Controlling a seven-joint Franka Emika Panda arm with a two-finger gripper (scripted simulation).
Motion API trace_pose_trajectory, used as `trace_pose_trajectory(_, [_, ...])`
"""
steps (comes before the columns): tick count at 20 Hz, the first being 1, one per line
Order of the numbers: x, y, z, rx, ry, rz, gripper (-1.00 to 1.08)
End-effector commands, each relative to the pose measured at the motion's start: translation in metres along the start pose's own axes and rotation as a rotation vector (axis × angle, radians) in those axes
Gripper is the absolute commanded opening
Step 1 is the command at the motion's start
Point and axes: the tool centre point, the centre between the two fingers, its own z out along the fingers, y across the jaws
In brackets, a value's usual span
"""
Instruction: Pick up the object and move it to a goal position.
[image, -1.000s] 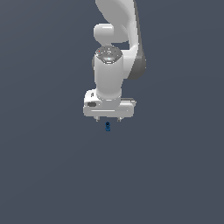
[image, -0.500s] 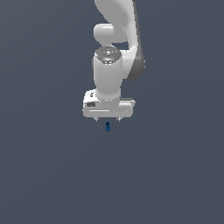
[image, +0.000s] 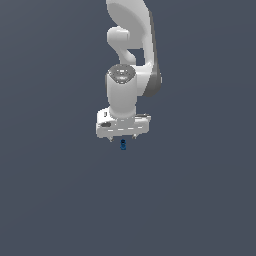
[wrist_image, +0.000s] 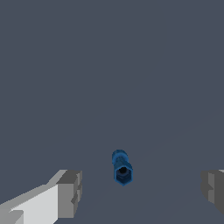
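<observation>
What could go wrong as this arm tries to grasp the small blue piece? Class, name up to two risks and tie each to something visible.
1. The blue bolt is tiny beside the open gripper; its fingers stand far apart, so a slight misalignment could make them close on nothing.
2. It looks like a rod standing upright on the flat floor, so uneven finger contact might tip it or flick it away.

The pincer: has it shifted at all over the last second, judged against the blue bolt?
Yes. In the exterior view the pincer sits just above the blue bolt, with a smaller gap than before; the bolt has not moved.
</observation>
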Motion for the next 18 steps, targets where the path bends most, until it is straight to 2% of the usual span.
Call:
trace_pose_trajectory(1, [-0.007,0.000,0.012,0.005,-0.005,-0.050,1.00])
trace_pose_trajectory(9, [-0.028,-0.002,0.044,0.020,-0.017,-0.190,1.00])
trace_pose_trajectory(18, [-0.038,-0.003,0.057,0.027,-0.021,-0.252,1.00])
